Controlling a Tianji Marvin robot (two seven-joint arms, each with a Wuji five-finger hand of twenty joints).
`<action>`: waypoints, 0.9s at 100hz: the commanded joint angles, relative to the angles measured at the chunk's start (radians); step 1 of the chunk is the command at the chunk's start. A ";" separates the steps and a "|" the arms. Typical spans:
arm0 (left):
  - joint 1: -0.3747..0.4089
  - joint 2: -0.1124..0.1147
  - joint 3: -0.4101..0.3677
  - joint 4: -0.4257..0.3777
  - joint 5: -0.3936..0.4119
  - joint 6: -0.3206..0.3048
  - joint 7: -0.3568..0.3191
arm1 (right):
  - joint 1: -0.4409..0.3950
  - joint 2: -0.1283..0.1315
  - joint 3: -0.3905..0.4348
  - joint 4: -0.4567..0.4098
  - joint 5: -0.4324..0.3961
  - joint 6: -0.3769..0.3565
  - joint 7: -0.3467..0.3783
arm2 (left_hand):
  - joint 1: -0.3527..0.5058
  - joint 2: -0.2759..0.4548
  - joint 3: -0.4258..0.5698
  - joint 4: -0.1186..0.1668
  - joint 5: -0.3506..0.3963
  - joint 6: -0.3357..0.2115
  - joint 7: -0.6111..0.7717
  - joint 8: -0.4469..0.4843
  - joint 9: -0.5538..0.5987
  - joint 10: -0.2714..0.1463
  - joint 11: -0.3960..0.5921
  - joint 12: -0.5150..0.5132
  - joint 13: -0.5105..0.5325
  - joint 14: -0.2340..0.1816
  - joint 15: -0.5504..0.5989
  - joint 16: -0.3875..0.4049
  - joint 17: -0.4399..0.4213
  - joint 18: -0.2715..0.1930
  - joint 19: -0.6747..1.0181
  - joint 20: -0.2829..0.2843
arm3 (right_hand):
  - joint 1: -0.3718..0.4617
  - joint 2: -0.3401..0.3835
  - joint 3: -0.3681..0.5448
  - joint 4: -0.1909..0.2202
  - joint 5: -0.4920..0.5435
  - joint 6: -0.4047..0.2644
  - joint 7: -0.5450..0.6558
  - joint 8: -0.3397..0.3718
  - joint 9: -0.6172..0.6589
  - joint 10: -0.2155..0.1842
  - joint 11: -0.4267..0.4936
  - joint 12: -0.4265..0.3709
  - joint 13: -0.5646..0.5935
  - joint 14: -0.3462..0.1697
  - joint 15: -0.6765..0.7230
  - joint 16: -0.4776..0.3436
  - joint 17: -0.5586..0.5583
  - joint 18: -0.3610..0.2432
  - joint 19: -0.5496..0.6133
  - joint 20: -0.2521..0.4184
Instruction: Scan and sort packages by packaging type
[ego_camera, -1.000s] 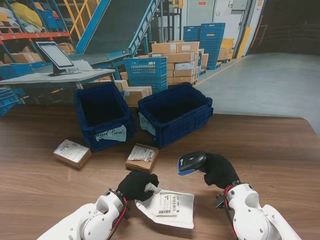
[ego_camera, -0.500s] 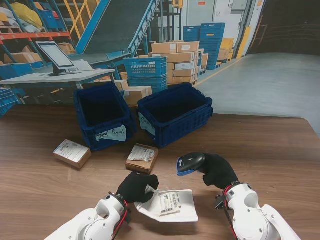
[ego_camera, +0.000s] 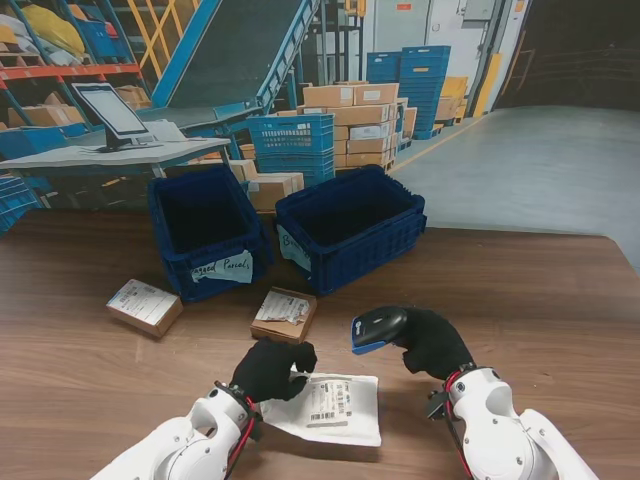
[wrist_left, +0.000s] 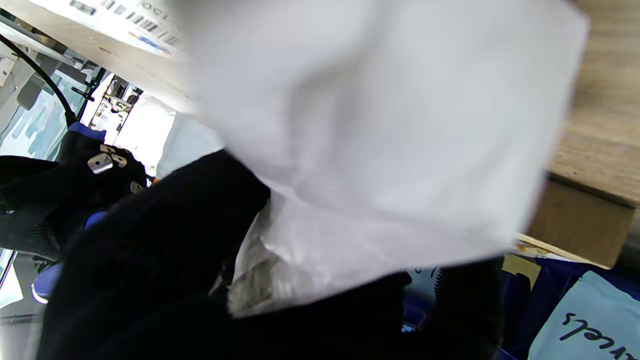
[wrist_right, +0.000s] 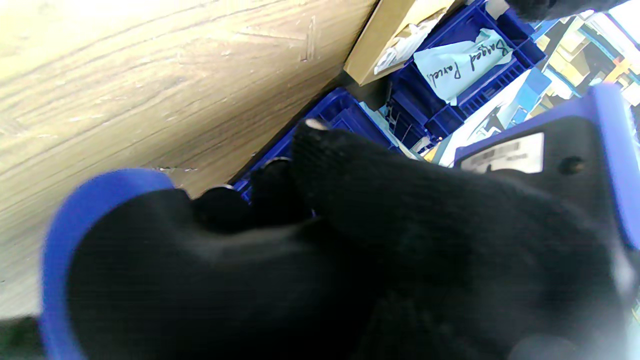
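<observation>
A white poly mailer bag (ego_camera: 325, 408) with a barcode label lies near the table's front edge, and my black-gloved left hand (ego_camera: 270, 369) pinches its left corner. The left wrist view is filled by the white bag (wrist_left: 380, 140) held in the gloved fingers (wrist_left: 165, 260). My right hand (ego_camera: 432, 342) is shut on a black and blue barcode scanner (ego_camera: 377, 328), its head pointing left just above the bag. The right wrist view shows the glove (wrist_right: 400, 260) wrapped on the scanner (wrist_right: 560, 160).
Two blue crates stand at the table's far side: the left crate (ego_camera: 205, 235) labelled "Bagged Parcels", the right crate (ego_camera: 348, 225) beside it. A small cardboard box (ego_camera: 284, 315) lies ahead of my left hand and another box (ego_camera: 145, 306) farther left.
The mailer bag has swung and now lies flatter, label up, shifted slightly left. The scanner has crept a little left and nearer to me, toward the bag.
</observation>
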 joint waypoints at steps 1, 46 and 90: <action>0.008 -0.005 -0.001 -0.021 0.001 0.007 -0.016 | -0.001 -0.006 -0.004 -0.006 0.000 -0.005 0.014 | 0.037 -0.017 0.017 -0.012 0.016 -0.008 0.007 -0.013 0.033 0.005 0.018 0.008 0.034 0.000 0.039 -0.003 -0.007 0.041 0.021 0.016 | 0.095 0.073 0.108 0.000 0.033 -0.034 0.088 0.014 0.008 -0.002 0.004 0.003 0.019 0.029 0.016 -0.003 0.014 -0.047 0.055 0.027; 0.042 0.027 -0.029 -0.062 0.027 0.009 -0.148 | 0.004 -0.006 -0.006 0.003 0.004 -0.012 0.013 | -0.257 0.176 -0.077 0.007 -0.067 0.091 -0.400 -0.090 -0.304 0.055 0.020 -0.380 -0.219 0.011 -0.248 -0.180 -0.143 -0.018 -0.146 -0.059 | 0.095 0.073 0.109 0.001 0.033 -0.034 0.088 0.014 0.008 -0.003 0.003 0.003 0.019 0.029 0.016 -0.002 0.014 -0.047 0.055 0.027; 0.125 0.021 -0.093 -0.094 0.085 -0.011 -0.035 | 0.004 -0.004 -0.003 0.006 0.008 -0.019 0.023 | -0.359 0.211 -0.136 0.005 -0.208 0.191 -0.873 -0.314 -0.630 0.118 -0.230 -0.612 -0.563 0.088 -0.665 -0.543 -0.278 -0.027 -0.382 -0.127 | 0.095 0.072 0.109 0.000 0.033 -0.034 0.088 0.014 0.008 -0.003 0.003 0.003 0.020 0.030 0.016 -0.002 0.014 -0.046 0.055 0.028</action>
